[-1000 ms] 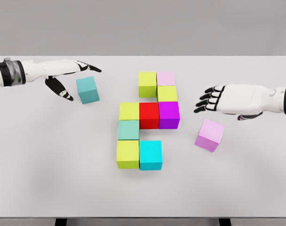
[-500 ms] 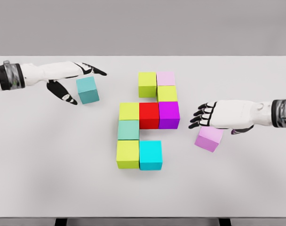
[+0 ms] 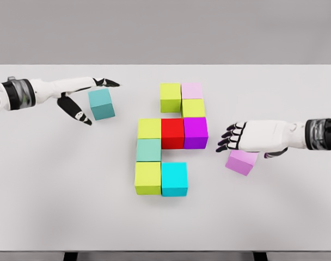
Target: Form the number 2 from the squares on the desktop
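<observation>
Several coloured cubes sit joined at the table's middle: a lime one and a pale pink one on top, a yellow-green one, then a row of yellow-green, red and magenta, a mint one, and lime beside cyan at the bottom. A loose teal cube lies at the left, my left hand open just beside it, not touching. My right hand hovers open over a loose violet cube, partly covering it.
The white table reaches to a front edge at the bottom of the view and a back edge near the grey wall. Both forearms lie low over it from either side.
My right hand has moved down and to the left, from beside the violet cube to above it. The left hand moved slightly to the right and toward the front; the teal cube stayed put.
</observation>
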Robot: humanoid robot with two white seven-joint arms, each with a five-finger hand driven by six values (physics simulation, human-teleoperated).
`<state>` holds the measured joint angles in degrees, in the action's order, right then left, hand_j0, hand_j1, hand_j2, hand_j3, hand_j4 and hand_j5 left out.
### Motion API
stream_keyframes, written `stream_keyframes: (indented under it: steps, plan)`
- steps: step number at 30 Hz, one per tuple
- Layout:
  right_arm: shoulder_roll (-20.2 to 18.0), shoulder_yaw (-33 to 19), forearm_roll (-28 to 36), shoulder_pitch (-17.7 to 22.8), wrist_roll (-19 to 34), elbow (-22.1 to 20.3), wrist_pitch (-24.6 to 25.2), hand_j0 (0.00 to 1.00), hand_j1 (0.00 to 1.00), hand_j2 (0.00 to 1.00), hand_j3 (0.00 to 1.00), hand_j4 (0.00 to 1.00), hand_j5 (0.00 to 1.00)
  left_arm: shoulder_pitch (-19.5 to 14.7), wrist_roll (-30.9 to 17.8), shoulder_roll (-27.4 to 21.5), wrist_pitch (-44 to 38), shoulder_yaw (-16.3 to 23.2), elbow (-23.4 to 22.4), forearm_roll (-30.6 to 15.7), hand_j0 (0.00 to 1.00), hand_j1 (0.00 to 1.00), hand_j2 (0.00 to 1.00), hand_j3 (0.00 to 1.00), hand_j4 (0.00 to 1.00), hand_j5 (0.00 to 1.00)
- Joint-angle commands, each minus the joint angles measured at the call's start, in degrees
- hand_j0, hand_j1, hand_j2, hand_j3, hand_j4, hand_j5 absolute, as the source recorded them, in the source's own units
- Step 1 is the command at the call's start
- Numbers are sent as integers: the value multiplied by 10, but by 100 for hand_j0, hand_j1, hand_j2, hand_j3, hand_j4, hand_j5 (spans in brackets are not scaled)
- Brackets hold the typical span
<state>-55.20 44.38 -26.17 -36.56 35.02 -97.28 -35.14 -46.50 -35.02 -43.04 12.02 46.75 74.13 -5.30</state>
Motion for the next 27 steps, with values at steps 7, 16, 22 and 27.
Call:
stream_keyframes:
  steps: [7,16,22,27]
  plan:
    - [0,3,-10,4,0,2,1,99,99,99,99,99,99,11,0,-5,-110,-40,91,49,100,100,100,100,100,100]
    - [4,2,-7,4,0,5,1,58,58,58,58,58,58,63,0,20,-219,-97,159,148,100,100,100,100,100,100]
    - [2,1,-5,2,0,6,1,58,58,58,58,58,58,65,0,40,-226,-94,160,168,100,100,100,100,100,100]
    - [-5,-3,10,-2,0,-3,1,58,58,58,58,58,58,66,0,53,-221,-93,142,180,100,100,100,100,100,100]
